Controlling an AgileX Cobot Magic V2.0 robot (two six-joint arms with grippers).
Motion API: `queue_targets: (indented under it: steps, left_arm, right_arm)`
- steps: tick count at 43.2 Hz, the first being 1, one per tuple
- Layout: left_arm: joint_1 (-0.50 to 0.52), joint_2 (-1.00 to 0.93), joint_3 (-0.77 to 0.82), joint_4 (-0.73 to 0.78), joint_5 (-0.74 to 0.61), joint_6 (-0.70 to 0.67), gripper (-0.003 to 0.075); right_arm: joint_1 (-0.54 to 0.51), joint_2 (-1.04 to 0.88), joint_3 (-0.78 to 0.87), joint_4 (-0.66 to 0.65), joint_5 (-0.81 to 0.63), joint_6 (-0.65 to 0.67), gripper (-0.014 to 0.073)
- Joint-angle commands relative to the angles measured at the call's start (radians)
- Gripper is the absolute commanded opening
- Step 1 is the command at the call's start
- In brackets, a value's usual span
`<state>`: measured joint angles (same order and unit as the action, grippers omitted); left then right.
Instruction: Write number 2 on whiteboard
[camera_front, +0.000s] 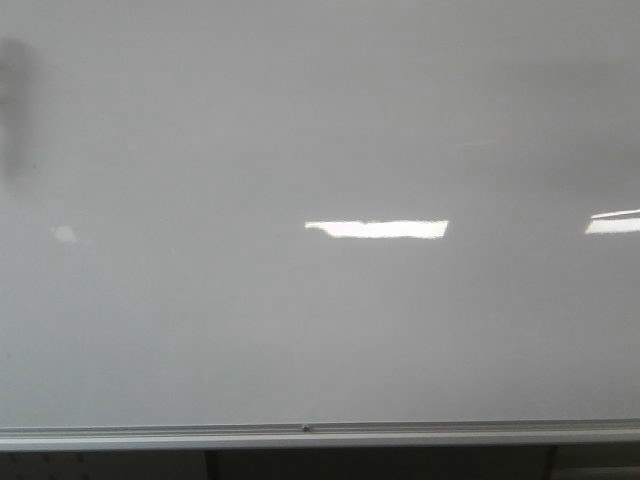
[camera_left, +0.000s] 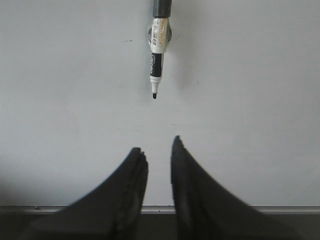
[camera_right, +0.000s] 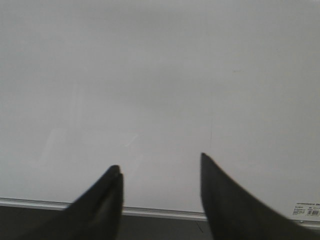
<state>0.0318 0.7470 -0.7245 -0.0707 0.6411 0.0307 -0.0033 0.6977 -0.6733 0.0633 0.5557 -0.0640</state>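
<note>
**Board blank, marker not yet gripped**

Whiteboard (camera_front: 320, 330) fills the front view, rail (camera_front: 320, 435) along its near edge; no 2 on it yet; only light glare. Left wrist view: marker (camera_left: 157, 60) ahead of left gripper (camera_left: 159, 147), tip bare, apart from fingers; jaws narrowly parted, empty. Right gripper (camera_right: 161, 167) spread wide, empty, facing bare board. Step: fetch marker; next likely calls for left closing on its barrel.

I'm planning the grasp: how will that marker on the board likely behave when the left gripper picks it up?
The marker looks stiff, slim and probably light. Its round barrel may slip or twist between the left gripper's narrow fingers. It hangs tip down in a clip on the whiteboard, so it may resist at first; the uncapped tip could smear.
</note>
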Motion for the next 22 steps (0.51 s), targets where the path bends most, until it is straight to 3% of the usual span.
queue_targets:
  steps: [1, 5, 7, 22]
  left_arm:
    - [-0.008, 0.026, -0.034, -0.016, -0.062, 0.007, 0.0418]
    - [-0.008, 0.051, -0.034, -0.016, -0.07, 0.015, 0.0594]
    - [-0.008, 0.068, -0.034, -0.016, -0.077, 0.015, 0.0621]
    - [-0.01, 0.293, -0.133, -0.011, -0.114, 0.016, 0.0571]
  right_arm:
    - [0.0, 0.002, -0.026, 0.001, -0.067, -0.012, 0.0563]
    - [0.0, 0.002, -0.026, 0.001, -0.068, -0.012, 0.0561]
    - [0.0, 0.002, -0.026, 0.001, -0.069, -0.012, 0.0561]
    - [0.0, 0.002, -0.026, 0.001, -0.073, -0.012, 0.0561]
